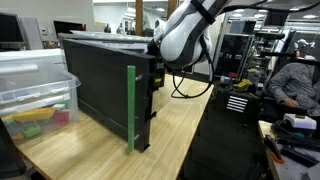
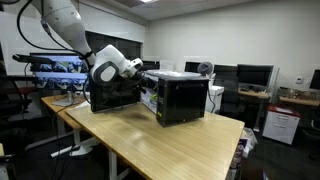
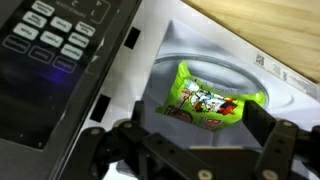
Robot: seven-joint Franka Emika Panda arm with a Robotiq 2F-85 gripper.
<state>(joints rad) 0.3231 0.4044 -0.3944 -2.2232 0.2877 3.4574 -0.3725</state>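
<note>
Wrist view: 1 green snack bag (image 3: 208, 100) in 1 microwave (image 3: 55, 60), fingers (image 3: 283, 148) wide, empty.

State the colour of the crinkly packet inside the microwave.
The crinkly packet is bright green with red and white print; clearest in wrist view.

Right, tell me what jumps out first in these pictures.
A bright green snack packet lies on the round plate inside the open microwave. The wrist view shows it just beyond the open claw. In an exterior view, the white robot arm reaches to the front of that black microwave on the wooden table.
</note>
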